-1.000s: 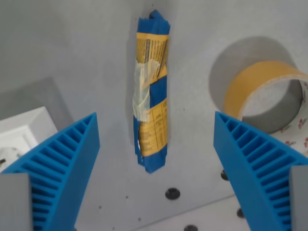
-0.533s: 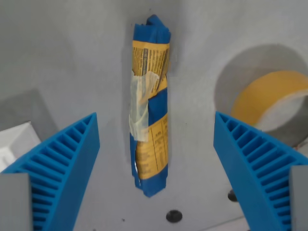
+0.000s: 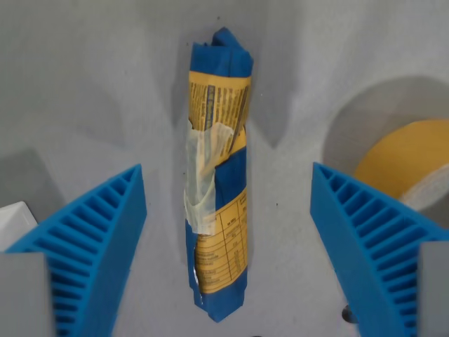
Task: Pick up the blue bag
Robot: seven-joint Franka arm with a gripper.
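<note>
Gripper (image 3: 228, 232) jaws spread wide apart, and the blue bag (image 3: 216, 175) lies lengthwise between them, touching neither.

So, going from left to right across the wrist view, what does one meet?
White box corner → left blue finger → blue bag, lying lengthwise between the open jaws → right blue finger → roll of tape at the right edge, partly cut off.

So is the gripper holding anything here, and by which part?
Nothing is held. The gripper is open, its fingers on either side of the blue bag, not touching it.
</note>
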